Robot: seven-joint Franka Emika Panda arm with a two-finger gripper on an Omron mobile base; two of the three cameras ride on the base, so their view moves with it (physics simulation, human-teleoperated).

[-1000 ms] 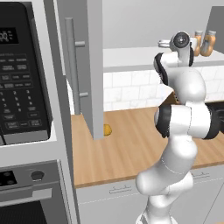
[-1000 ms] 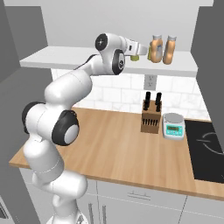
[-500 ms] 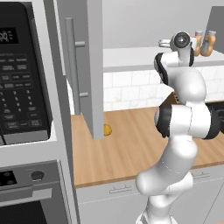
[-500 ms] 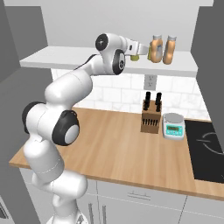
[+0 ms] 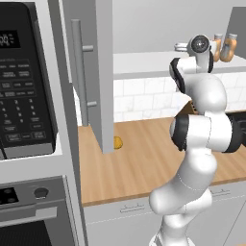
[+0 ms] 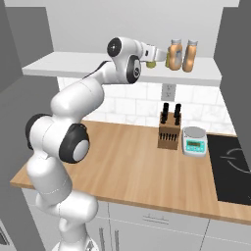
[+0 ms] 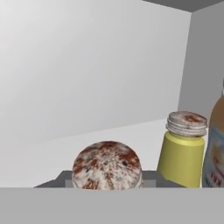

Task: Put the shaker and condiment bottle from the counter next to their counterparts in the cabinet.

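Over the last second almost nothing has shifted: in both base views the arm keeps the same reach up to the shelf, so you are paused at the placing step, not travelling. At the left of the left base view the cabinet [image 5: 102,72] door hangs open. In the right base view the gripper [image 6: 155,58] sits at upper centre over the white shelf [image 6: 68,66]. Just right of it two orange bottles [image 6: 182,55] stand side by side; I cannot tell from here which is the condiment bottle. In the hand view the shaker [image 7: 107,164] is at bottom centre, its speckled cap between the fingertips [image 7: 64,180]. The jaws look narrowed onto it, though the contact itself is hidden. To its right, near but apart, stands the twin shaker [image 7: 181,155], with an orange bottle's edge at the far right. I judge the shaker is at its spot but not yet let go; release it next, gently enough not to nudge the twin.
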